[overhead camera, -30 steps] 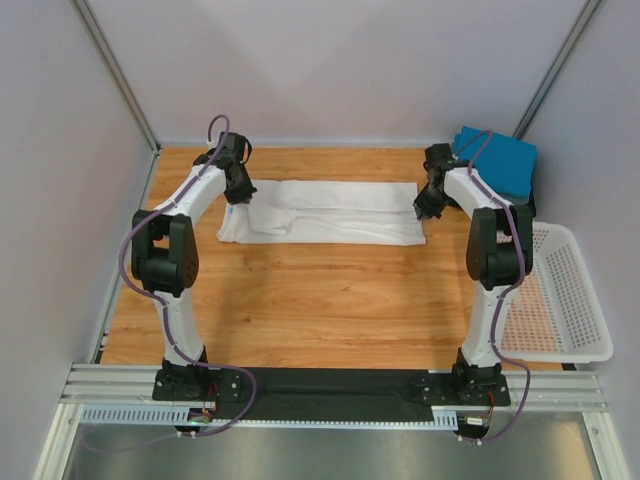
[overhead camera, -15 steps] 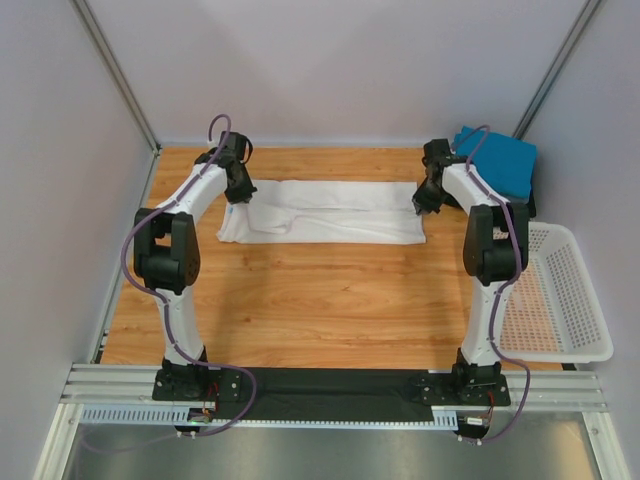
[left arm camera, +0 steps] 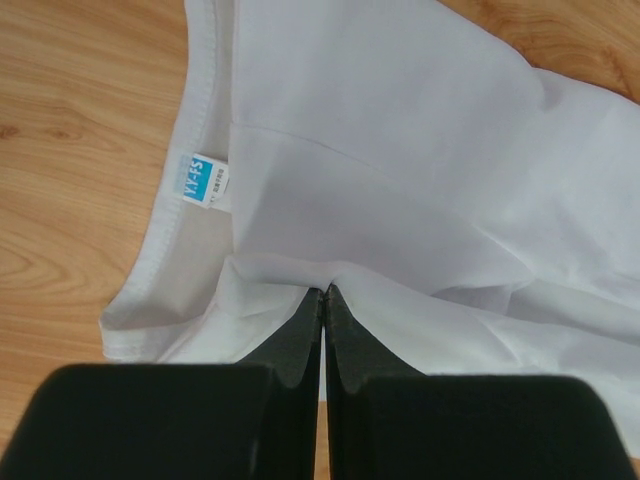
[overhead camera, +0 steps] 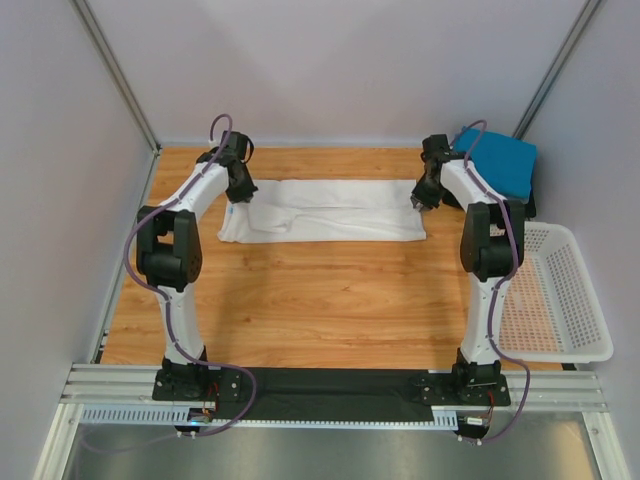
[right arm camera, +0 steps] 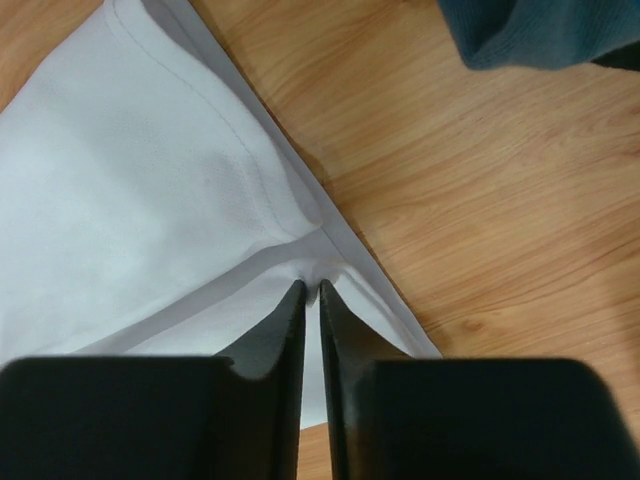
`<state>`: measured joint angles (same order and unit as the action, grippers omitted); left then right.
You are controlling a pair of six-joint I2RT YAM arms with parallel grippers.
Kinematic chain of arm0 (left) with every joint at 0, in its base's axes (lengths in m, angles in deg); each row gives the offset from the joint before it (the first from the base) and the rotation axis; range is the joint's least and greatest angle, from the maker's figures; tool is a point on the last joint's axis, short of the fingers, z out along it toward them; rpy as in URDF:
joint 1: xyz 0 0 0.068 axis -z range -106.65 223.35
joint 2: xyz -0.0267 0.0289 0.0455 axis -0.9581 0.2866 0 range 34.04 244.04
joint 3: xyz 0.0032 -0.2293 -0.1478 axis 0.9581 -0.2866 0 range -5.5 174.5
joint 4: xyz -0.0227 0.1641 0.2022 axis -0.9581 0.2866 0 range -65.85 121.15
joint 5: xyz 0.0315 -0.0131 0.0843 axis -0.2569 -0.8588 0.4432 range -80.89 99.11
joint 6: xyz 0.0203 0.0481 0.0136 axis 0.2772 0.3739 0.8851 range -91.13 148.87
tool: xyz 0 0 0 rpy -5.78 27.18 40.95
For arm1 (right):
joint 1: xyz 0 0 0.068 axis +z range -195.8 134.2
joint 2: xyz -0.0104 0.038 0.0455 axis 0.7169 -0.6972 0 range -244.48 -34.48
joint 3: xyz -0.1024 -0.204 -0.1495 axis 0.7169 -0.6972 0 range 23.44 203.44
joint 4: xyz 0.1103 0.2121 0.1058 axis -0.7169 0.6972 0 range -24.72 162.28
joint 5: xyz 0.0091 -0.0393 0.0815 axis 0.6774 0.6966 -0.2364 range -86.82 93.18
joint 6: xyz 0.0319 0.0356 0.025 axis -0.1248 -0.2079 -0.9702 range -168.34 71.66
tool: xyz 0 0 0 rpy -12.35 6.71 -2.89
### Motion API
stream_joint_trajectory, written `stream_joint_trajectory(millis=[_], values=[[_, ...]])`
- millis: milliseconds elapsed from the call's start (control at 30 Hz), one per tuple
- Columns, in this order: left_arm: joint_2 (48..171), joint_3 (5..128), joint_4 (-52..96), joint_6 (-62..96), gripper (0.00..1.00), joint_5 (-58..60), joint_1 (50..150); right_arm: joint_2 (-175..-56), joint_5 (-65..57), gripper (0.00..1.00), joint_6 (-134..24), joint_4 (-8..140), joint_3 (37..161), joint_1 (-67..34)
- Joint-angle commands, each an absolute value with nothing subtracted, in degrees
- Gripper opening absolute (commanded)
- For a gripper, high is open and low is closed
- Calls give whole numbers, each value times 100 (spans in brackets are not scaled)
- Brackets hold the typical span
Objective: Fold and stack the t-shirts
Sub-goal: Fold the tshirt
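The right gripper (right arm camera: 311, 287) is now shifted slightly toward 12 o'clock. The white t-shirt (overhead camera: 335, 212), laid 9-to-3 o'clock on the far table (overhead camera: 320, 300), is pinched shut at one end: left gripper (left arm camera: 323, 292) at 9, right opening at 3.

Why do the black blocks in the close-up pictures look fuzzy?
Left wrist: the left gripper sits very close to the lens, so its black body blurs; the white t-shirt looks sharp. Right wrist: same blur on the right gripper, crisp grain on the table. Top view: even light, only faint shadows.
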<state>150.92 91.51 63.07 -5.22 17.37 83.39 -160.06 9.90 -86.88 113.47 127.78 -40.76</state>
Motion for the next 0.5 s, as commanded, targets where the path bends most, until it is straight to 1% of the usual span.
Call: stream_joint_trajectory(millis=[0,33,67,100,167,200,267,333,400,433,467], values=[[15163,9461,6317,-374,3,1773,8345,-16052,1065,28,-8543,11380,13084,-4105],[15190,9487,6378,-365,9,1755,8345,-16052,1030,33,-8525,11406,13110,-4105],[15199,9583,6405,-348,23,1747,8345,-16035,995,38,-8508,11441,13137,-4105],[15190,9636,6458,-322,29,1746,8345,-15974,882,45,-8455,11468,13189,-4105],[15146,9785,6458,-286,42,1711,8345,-15868,767,50,-8411,11459,13190,-4105],[15120,9829,6458,-277,46,1711,8345,-15720,671,53,-8394,11424,13190,-4105],[15076,10039,6502,-277,56,1694,8345,-15587,538,56,-8341,11424,13155,-4105],[15050,10198,6738,-434,61,1641,8345,-15385,424,58,-8323,11433,13067,-4079],[14919,10340,7132,-654,62,1475,8345,-15201,397,58,-8332,11442,12962,-4035],[14552,9670,7091,-1247,67,1109,8354,-15025,180,57,-8315,11346,12657,-3948],[14548,9663,7091,-1253,67,1105,8354,-14980,169,58,-8314,11345,12654,-3947]])
